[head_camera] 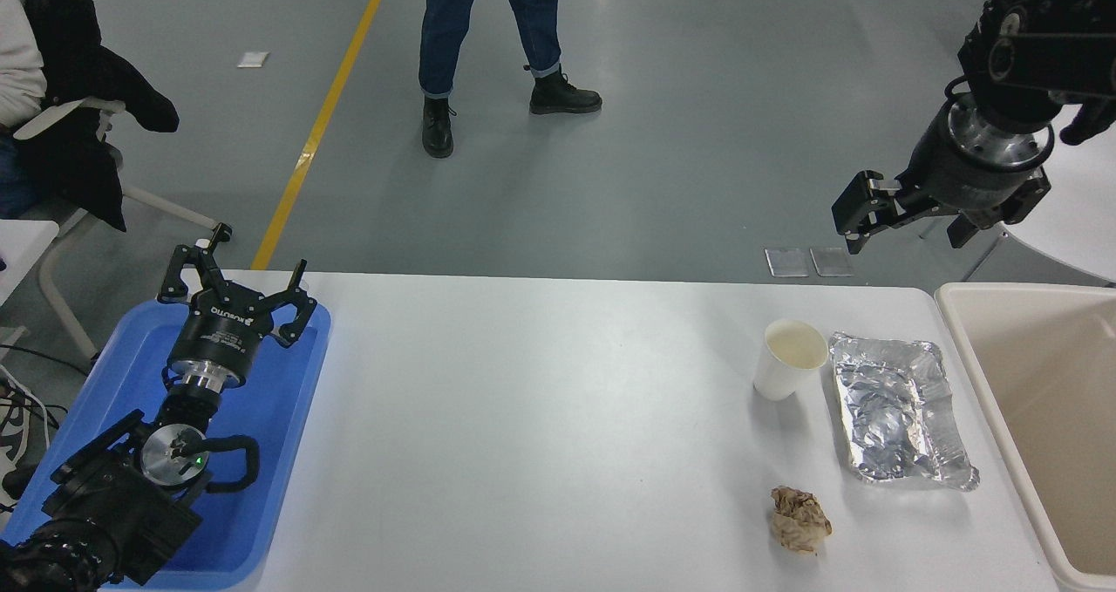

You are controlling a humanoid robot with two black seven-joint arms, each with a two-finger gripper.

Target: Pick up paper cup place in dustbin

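Standing upright on the white table (540, 418): the paper cup (789, 358), open mouth up, cream inside showing, at the right part of the tabletop, just left of the foil tray (898, 422) and apart from it. Lying nearer the camera, below the cup: a crumpled brown paper ball (799, 520). Sitting at the table's right end: the dustbin (959, 348), only partly in view.

Hanging high in the air at the upper right, well above and beyond the cup: the right gripper (907, 226), fingers spread open, holding nothing.

Resting at the lower left over the blue tray (288, 418): the left gripper (231, 291), fingers splayed open, also holding nothing.

Walking on the grey floor beyond the table: a person (488, 43) in jeans and black boots.
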